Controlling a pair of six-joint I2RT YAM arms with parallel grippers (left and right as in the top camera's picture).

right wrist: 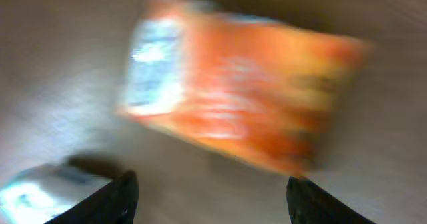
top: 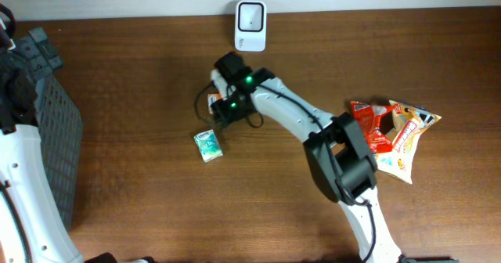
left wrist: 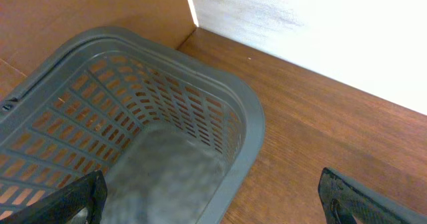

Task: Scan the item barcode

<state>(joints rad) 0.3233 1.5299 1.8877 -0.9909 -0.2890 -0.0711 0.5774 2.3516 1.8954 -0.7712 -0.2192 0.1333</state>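
An orange packet [right wrist: 240, 97] with a white label lies on the wooden table, blurred, just beyond my right gripper's [right wrist: 210, 204] fingertips. That gripper is open, with only bare table between its fingers. From overhead, the right gripper [top: 222, 106] sits over the orange packet [top: 212, 100], which is mostly hidden by the wrist. A white scanner [top: 250, 26] stands at the table's back edge. My left gripper [left wrist: 213, 207] hangs open over the rim of a grey basket [left wrist: 250, 127], holding nothing.
A small green-and-white box [top: 207, 145] lies in front of the right gripper and shows again as the box [right wrist: 40, 194] at lower left. Red and yellow snack bags [top: 391, 134] lie at the right. The grey basket [top: 47, 130] fills the left edge.
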